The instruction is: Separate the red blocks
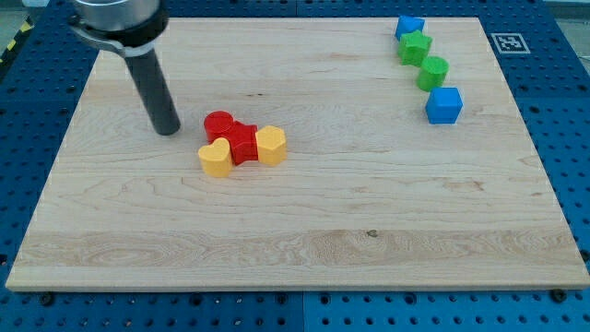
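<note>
Two red blocks touch each other left of the board's middle: a round red block (218,124) and a red star-like block (241,140) just to its lower right. A yellow heart-shaped block (215,159) touches the red star block at its lower left. A yellow hexagonal block (271,145) touches it on the right. My tip (168,129) stands on the board a short way to the left of the round red block, apart from it.
At the view's top right, a blue triangular block, a green star block (414,47), a green round block (432,72) and a blue cube (443,105) form a slanted line on the wooden board (304,240).
</note>
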